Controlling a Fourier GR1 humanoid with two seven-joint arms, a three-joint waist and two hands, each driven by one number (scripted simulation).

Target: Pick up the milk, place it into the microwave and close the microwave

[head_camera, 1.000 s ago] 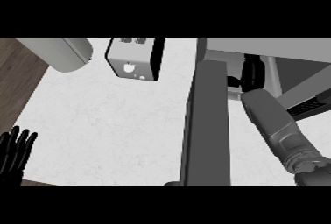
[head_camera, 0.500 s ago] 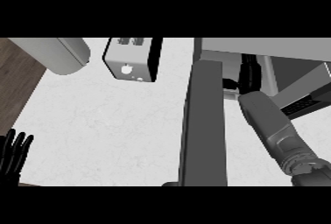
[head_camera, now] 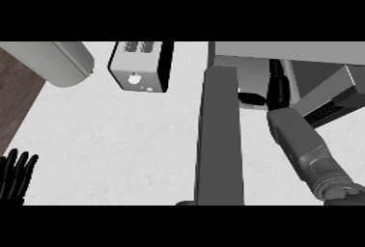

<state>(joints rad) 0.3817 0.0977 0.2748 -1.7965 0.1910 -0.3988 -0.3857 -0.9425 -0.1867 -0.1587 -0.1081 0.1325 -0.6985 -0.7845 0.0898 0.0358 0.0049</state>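
Scene: a robot works at a pale, lightly mottled desk (head_camera: 107, 144), its right forearm reaching into an open microwave (head_camera: 285, 53) at the upper right.
Door: the microwave door (head_camera: 217, 140) stands open, seen edge-on as a long dark grey slab running down the middle of the view.
Right hand: the right hand (head_camera: 276, 89) is inside the cavity, black fingers pointing inward; whether they are spread or closed round anything cannot be told.
Milk: no carton can be clearly made out; a pale boxy shape (head_camera: 331, 89) beside the hand may be it, likely already inside the oven.
Left hand: the left hand (head_camera: 16, 176) rests at the lower left edge, fingers straight, spread and pointing up, holding nothing.
Handling: a milk carton would probably be light but top-heavy, with smooth, slightly yielding walls; a hold across its flat sides at mid-height looks safest against tipping.
Surroundings: a boxy grey-and-black toaster (head_camera: 141, 65) with two top slots stands on the desk at upper centre; a smooth, rounded grey object (head_camera: 57, 60) lies at upper left; a dark wood strip (head_camera: 14, 96) borders the left.
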